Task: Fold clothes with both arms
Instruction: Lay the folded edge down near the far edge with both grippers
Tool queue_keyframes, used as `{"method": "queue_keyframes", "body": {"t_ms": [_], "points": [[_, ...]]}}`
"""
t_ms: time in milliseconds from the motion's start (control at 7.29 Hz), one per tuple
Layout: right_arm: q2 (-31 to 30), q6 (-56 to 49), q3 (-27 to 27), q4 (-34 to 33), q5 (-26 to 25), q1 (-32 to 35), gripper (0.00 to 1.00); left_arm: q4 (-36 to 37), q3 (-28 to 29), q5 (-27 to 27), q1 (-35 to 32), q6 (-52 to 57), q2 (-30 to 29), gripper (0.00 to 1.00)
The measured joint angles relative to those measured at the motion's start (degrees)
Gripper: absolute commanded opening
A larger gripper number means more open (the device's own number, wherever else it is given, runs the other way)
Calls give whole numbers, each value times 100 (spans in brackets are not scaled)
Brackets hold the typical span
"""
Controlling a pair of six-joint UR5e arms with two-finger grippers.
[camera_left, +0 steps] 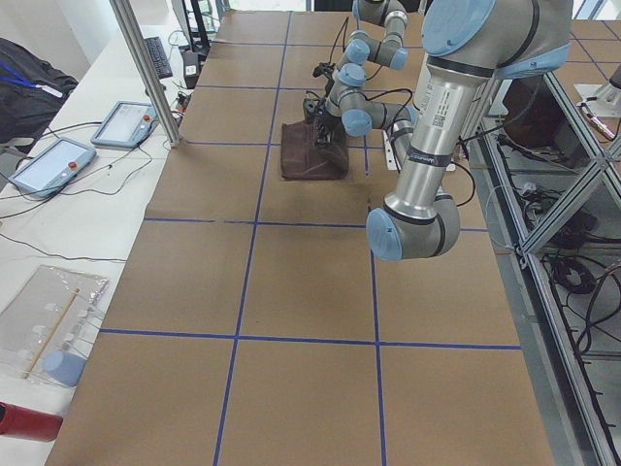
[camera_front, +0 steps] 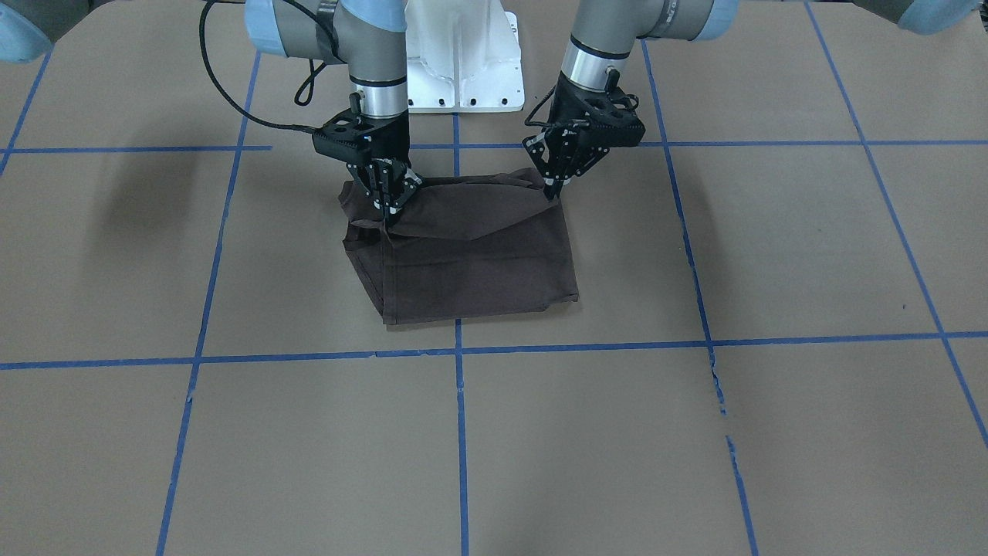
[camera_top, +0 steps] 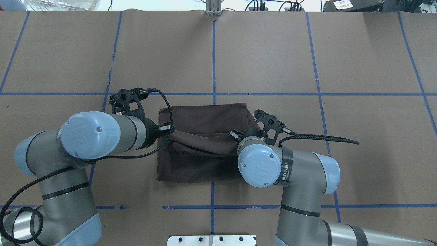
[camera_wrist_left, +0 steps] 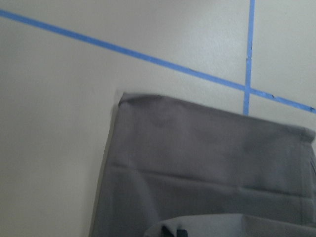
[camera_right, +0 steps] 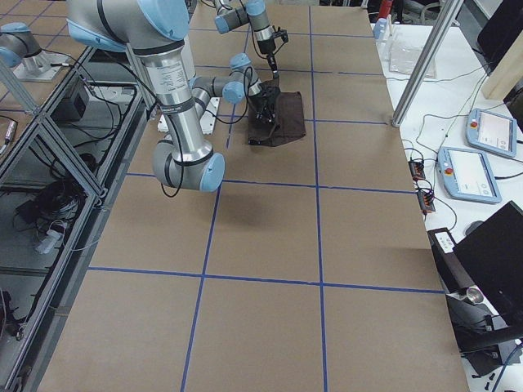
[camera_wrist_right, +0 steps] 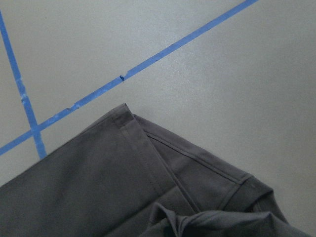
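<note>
1. Brown paper covers the table [camera_front: 695, 432], and blue tape lines [camera_front: 460, 432] mark it into a grid.
2. On it lies the dark brown T-shirt [camera_front: 478, 262], folded into a rough rectangle near the table's middle, in front of the white pedestal base [camera_front: 463, 62] and across one tape line.
3. Its long axis runs across the table, from one arm's side to the other. The edge away from the robot lies flat, roughly parallel to a cross line of tape.
4. On the robot's side, a fold of cloth is raised into a ridge spanning the two grippers.
5. The left gripper [camera_front: 552, 191] points down and slightly inward, its jaws clenched on the T-shirt's corner.
6. The right gripper [camera_front: 388, 205] points down at a slant, jaws pinched on the cloth at the opposite end of the ridge.
7. The left arm [camera_top: 85, 136] and the right arm [camera_top: 273, 164] are both bent inward, their wrists above the garment's two sides.
</note>
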Motion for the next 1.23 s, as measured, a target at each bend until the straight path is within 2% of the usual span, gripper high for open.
{"method": "queue_keyframes", "body": {"t_ms": [274, 686, 823, 961, 1098, 1235], "points": [[293, -42, -450, 104, 36, 134, 0, -232, 306, 0, -167, 173, -9, 0], [370, -194, -569, 116, 242, 396, 0, -593, 847, 0, -351, 283, -164, 0], [372, -228, -598, 117, 278, 447, 42, -648, 987, 0, -371, 303, -198, 0], [372, -338, -661, 117, 293, 473, 99, -728, 1109, -2, -375, 315, -212, 58], [377, -617, -750, 121, 295, 486, 100, -790, 1190, -10, -375, 339, -215, 100], [383, -934, -829, 130, 297, 508, 100, -817, 1244, -19, -375, 506, -218, 100]]}}
